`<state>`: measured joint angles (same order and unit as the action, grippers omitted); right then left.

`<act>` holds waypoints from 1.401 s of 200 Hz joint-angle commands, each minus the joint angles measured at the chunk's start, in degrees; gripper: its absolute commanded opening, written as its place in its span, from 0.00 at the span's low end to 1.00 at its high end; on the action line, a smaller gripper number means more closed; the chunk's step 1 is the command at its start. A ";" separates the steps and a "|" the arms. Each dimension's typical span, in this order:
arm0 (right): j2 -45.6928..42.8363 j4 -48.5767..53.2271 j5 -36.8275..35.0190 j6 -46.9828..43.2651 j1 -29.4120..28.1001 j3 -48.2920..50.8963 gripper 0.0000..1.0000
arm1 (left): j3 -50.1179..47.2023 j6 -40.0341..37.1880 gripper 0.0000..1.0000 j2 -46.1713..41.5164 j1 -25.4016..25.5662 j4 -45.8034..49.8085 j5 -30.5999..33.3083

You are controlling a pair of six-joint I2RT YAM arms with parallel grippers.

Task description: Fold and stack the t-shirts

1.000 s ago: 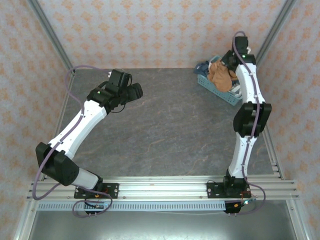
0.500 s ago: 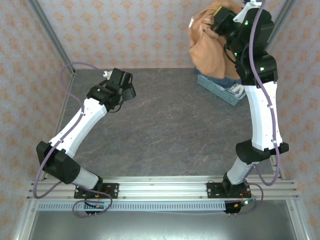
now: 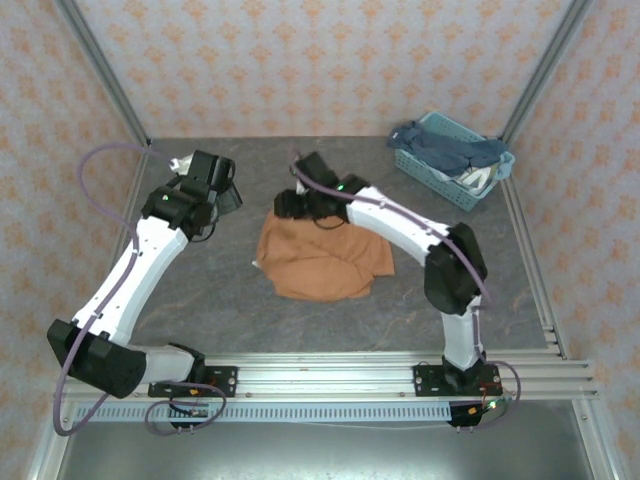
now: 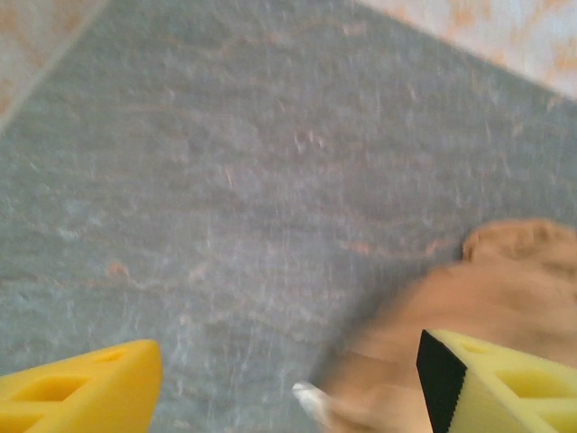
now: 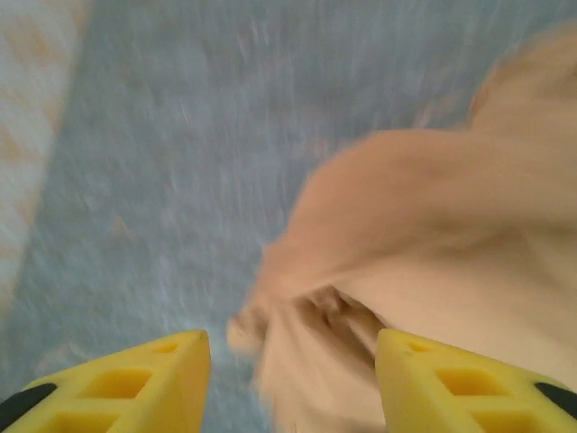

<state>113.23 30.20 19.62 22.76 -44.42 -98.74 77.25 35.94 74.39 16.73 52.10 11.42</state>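
Observation:
An orange-brown t-shirt (image 3: 322,260) lies crumpled on the grey table (image 3: 200,290), near the middle. My right gripper (image 3: 287,205) hovers low over the shirt's far left corner. In the right wrist view its yellow fingers (image 5: 135,374) stand apart, and my right gripper (image 5: 288,383) has nothing between them, with the blurred shirt below and beyond them. My left gripper (image 3: 228,196) is open a little to the left of the shirt. In the left wrist view my left gripper (image 4: 288,388) frames bare table, with the shirt's edge (image 4: 505,280) at the right. Dark blue t-shirts (image 3: 445,148) and a white one (image 3: 478,179) sit in the basket.
The light-blue lattice basket (image 3: 424,171) stands at the far right corner, against the metal frame posts. Patterned walls close off the back and sides. Bare table stretches in front of the shirt toward the arm bases (image 3: 190,380).
My right arm swung from high over the basket down to the table's middle, bringing the orange-brown shirt, and its jaws have opened. The shirt now lies on the table. My left arm shifted left.

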 commanded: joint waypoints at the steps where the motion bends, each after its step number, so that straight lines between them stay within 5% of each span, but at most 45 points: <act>1: -5.89 -2.64 1.97 1.58 1.51 1.18 0.60 | -5.70 -3.60 0.76 0.17 0.72 0.18 -14.07; 34: -11.02 -0.84 -1.71 1.61 6.81 6.77 0.62 | -12.96 -2.50 0.76 2.67 8.00 -0.67 -24.21; 67: -19.39 -1.00 -4.68 4.37 15.17 18.21 0.63 | -14.77 2.33 0.80 9.31 20.36 -5.90 -26.77; 111: -24.97 2.89 -6.39 5.15 23.38 28.58 0.60 | -5.12 1.14 0.83 24.21 34.86 -5.53 -22.77; 148: -25.88 3.30 -5.95 7.18 26.94 34.19 0.56 | 1.92 -2.81 0.80 33.74 41.38 -1.02 -13.81; 161: -24.98 3.29 -4.85 7.91 27.43 35.33 0.55 | 3.05 -2.75 0.72 36.41 42.47 0.08 -10.69; 210: -20.68 -0.86 0.94 14.00 26.66 40.51 0.46 | -3.18 1.60 0.09 33.89 41.55 -0.40 -3.93; 234: -18.19 -1.76 -0.02 15.25 24.03 40.84 0.45 | -8.57 2.97 0.00 26.76 40.69 -2.15 -4.41; 280: -12.57 -0.89 -0.61 20.12 19.89 39.78 0.32 | -17.61 2.31 0.00 12.55 37.70 -3.65 -9.18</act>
<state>98.56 29.08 19.77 38.98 -22.90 -58.17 63.48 37.69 92.73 55.94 48.66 3.33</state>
